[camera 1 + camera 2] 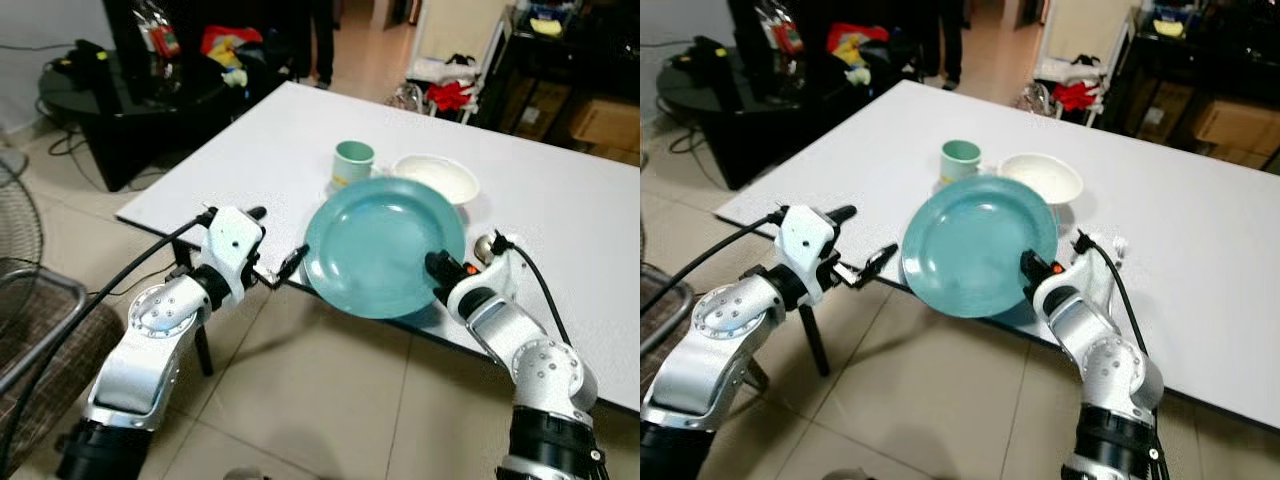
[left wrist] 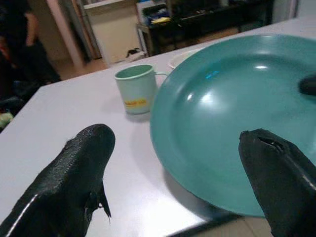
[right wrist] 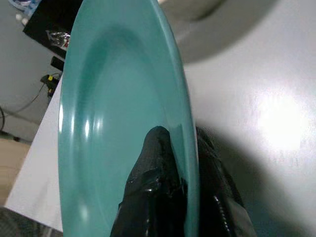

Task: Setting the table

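- Teal plate (image 1: 385, 245) tilted up off the near edge of the white worktop (image 1: 250, 150), lower rim overhanging that edge, face turned toward the camera.
- Right gripper (image 1: 437, 266) clamped on the plate's rim at its right side: in the right wrist view, one black finger on the inner face, the other behind the rim, pressed together on it.
- Left gripper (image 1: 274, 245) held beside the plate's left rim, near the worktop's edge, not touching the plate; fingers (image 2: 74, 182) spread well apart, with the plate and the worktop seen between them in the left wrist view.
- Pale green mug (image 1: 353, 163) upright on the worktop just behind the plate's upper left rim, handle turned to the right in the left wrist view, a yellow mark on its side.
- White bowl (image 1: 438, 178) next to the mug, to its right, partly hidden by the plate's upper rim.
- Small round metallic object (image 1: 484, 247) on the worktop just behind the right wrist; too small to identify.
- Round dark side table (image 1: 110, 95) beyond the worktop's left corner, with clutter in red and yellow on top and cables on the floor beside.
- Dark shelving with boxes (image 1: 600, 120) past the far right side.
- Beige tiled floor (image 1: 330, 400) below.
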You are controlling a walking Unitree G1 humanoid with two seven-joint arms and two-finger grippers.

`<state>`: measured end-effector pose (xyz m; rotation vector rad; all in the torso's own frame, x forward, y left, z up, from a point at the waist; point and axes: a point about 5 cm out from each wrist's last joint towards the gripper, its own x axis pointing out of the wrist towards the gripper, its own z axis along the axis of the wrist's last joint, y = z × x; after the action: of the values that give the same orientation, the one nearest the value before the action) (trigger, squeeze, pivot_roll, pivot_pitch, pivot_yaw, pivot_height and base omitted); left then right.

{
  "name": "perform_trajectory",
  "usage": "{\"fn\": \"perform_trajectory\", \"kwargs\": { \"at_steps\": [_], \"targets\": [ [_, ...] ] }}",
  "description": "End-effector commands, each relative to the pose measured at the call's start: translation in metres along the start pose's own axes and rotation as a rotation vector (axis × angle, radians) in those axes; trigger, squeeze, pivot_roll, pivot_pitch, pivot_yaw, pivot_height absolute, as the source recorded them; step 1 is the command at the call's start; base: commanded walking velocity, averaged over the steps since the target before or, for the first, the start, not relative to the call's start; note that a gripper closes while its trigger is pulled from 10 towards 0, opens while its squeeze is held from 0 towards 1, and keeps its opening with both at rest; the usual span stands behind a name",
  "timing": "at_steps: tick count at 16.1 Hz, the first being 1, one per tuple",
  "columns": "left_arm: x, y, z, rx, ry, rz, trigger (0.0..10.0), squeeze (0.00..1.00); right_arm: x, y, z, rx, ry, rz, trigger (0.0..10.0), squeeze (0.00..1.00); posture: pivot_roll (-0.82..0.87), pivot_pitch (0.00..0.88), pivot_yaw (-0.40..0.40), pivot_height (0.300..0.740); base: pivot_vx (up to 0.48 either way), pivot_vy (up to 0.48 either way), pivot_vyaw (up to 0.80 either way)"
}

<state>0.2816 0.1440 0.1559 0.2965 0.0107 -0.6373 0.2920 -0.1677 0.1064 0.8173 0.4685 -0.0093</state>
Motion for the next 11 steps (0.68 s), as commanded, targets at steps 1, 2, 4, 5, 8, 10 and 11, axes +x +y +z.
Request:
{"fn": "perform_trajectory", "kwargs": {
  "at_steps": [1,2,4,5,8,10,11],
  "targets": [
    [0.002,-0.004,0.005,0.015,-0.005,-0.05,10.0,0.0,0.004,0.002,0.005,0.027,0.005,-0.005,10.0,0.0,0.11,0.0,-0.071,0.74,0.0,0.0,0.0],
    [0.003,-0.005,0.005,0.017,-0.002,-0.058,10.0,0.0,0.005,0.001,0.004,0.037,0.016,-0.013,10.0,0.0,0.11,0.0,-0.071,0.74,0.0,0.0,0.0],
    [0.0,-0.009,0.006,0.019,0.017,-0.131,10.0,0.0,0.017,-0.002,-0.002,0.115,0.11,-0.041,10.0,0.0,0.11,0.0,-0.07,0.74,0.0,0.0,0.0],
    [-0.001,-0.01,0.005,0.022,0.025,-0.154,10.0,0.0,0.02,-0.003,-0.003,0.147,0.135,-0.051,10.0,0.0,0.11,0.0,-0.07,0.74,0.0,0.0,0.0],
    [-0.002,-0.012,0.006,0.018,0.036,-0.212,10.0,0.0,0.034,0.001,0.005,0.273,0.172,-0.046,10.0,0.0,0.12,0.0,-0.068,0.74,0.0,0.0,0.0],
    [-0.001,-0.014,0.007,0.012,0.038,-0.227,10.0,0.0,0.044,0.001,0.018,0.307,0.141,-0.069,10.0,0.0,0.12,0.0,-0.068,0.74,0.0,0.0,0.0],
    [-0.001,-0.014,0.007,0.012,0.04,-0.23,10.0,0.0,0.046,0.0,0.021,0.315,0.135,-0.077,10.0,0.0,0.12,0.0,-0.068,0.74,0.0,0.0,0.0]
  ]
}}
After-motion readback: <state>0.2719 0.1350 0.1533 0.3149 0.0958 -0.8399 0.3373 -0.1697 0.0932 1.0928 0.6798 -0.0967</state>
